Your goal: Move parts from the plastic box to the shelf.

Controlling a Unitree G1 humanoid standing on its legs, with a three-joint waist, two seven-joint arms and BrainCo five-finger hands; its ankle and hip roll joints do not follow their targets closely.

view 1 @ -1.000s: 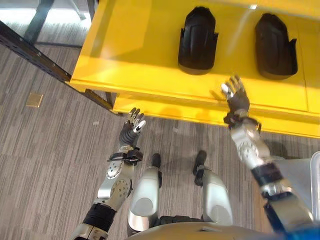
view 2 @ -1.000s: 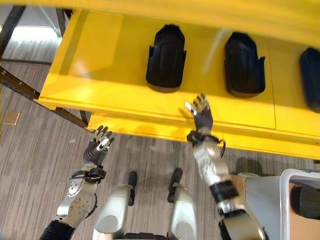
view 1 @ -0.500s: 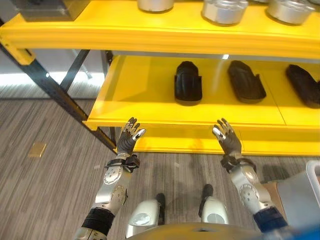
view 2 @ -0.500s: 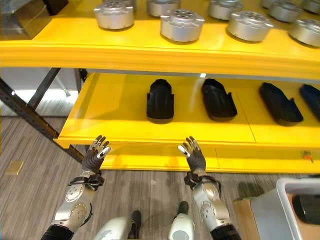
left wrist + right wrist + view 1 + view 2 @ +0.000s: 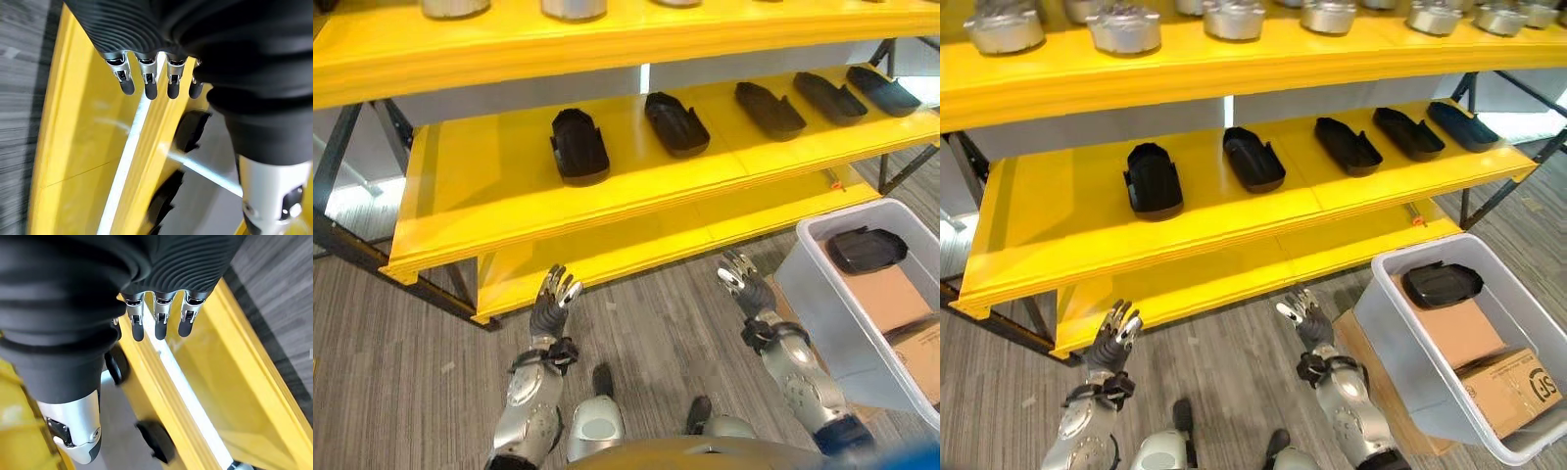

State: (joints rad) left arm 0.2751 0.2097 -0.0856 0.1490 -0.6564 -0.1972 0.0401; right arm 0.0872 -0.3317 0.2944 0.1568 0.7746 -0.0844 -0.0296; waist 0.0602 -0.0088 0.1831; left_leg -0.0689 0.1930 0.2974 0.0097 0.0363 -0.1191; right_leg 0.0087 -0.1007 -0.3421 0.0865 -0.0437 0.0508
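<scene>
The left hand [image 5: 551,302] hung with its fingers straight and spread, holding nothing, above the grey carpeted floor [image 5: 391,343] just in front of the yellow shelf [image 5: 499,186], and the right hand [image 5: 741,287] was likewise spread and empty, raised between the shelf's front edge and the plastic box [image 5: 822,304] at the near right. In the left eye view, five black parts lay in a row on the middle level of the shelf, the leftmost part [image 5: 578,146] well apart from both hands, while one more black part [image 5: 867,249] rested inside the plastic box on a brown cardboard sheet [image 5: 891,294]. In the right eye view, the same row showed, with silver round parts [image 5: 1123,28] standing along the top level and a cardboard carton [image 5: 1510,388] in the near end of the box. In the left wrist view, the left hand's fingers [image 5: 148,85] pointed out straight toward the yellow shelf edge with nothing between them, dark parts blurred beyond. In the right wrist view, the right hand's fingers [image 5: 159,320] were also extended and empty before the yellow shelf, with the floor off to one side.
</scene>
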